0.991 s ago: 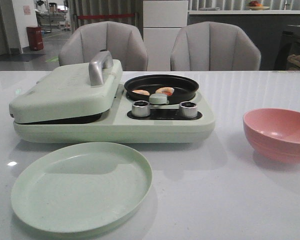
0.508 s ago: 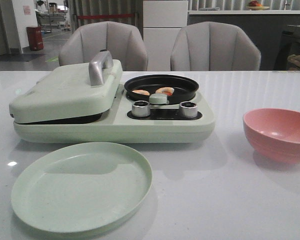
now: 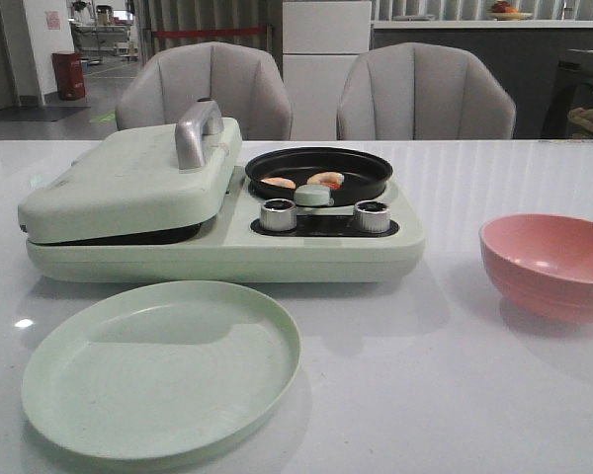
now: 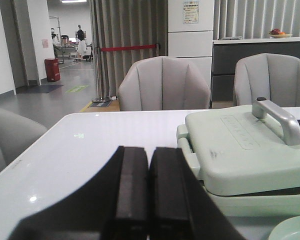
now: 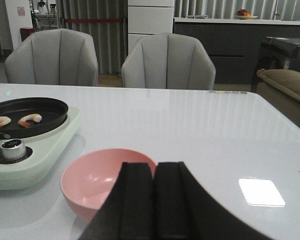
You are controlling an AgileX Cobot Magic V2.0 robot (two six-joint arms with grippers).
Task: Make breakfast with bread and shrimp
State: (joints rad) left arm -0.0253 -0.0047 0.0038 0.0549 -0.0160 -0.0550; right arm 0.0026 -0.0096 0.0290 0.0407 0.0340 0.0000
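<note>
A pale green breakfast cooker point(image 3: 217, 232) sits on the white tabletop point(image 3: 455, 395), and everything else is easiest placed from it. Its hinged grill lid point(image 3: 128, 178) with the metal handle point(image 3: 196, 130) is shut, with only a dark gap showing under the lid's edge. I cannot see any bread. Beside the lid, on the cooker's right half, is a round black pan point(image 3: 319, 170), and the two shrimp point(image 3: 326, 180) lie in it close together, one nearer the lid than the other. Two silver knobs point(image 3: 279, 213) stand just in front of the pan.

Directly in front of the cooker, toward the robot, rests a pale green plate point(image 3: 163, 367). Off to the cooker's right, well apart from it, is a pink bowl point(image 3: 551, 265).

The left pincer point(image 4: 141, 200) hangs over the tabletop to the left of the cooker, its black pads pressed together with nothing between them. The right pincer point(image 5: 150, 202) hovers just in front of the pink bowl, likewise pressed together and carrying nothing. Two grey chairs point(image 3: 206, 89) stand behind the tabletop, beyond the cooker.
</note>
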